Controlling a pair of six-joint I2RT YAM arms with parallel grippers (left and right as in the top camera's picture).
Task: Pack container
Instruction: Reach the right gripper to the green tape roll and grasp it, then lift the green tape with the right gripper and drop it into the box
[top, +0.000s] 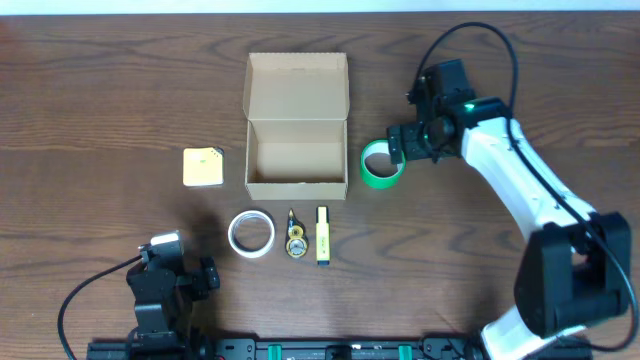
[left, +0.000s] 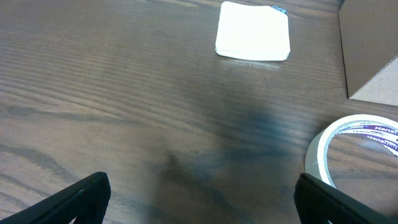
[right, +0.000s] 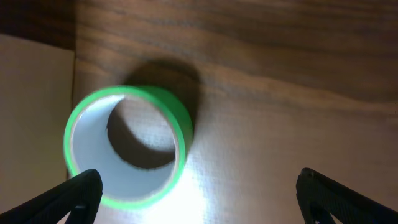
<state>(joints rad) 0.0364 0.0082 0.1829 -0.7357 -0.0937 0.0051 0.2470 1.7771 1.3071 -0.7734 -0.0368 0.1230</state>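
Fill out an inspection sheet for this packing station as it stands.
Surface: dark wood table, no spills seen.
Job's things: cardboard box, lid flap open, nothing seen inside.
Clutter: green tape roll right of the box; white tape roll, small round yellow-black gadget and yellow marker in front of it; yellow pad to its left.
Tools: left tool open over bare table; right tool open, over the green tape roll.
Cables: black cable looped beside the left arm; another arching over the right arm.
Surroundings: black rail along the near edge; nothing else seen.
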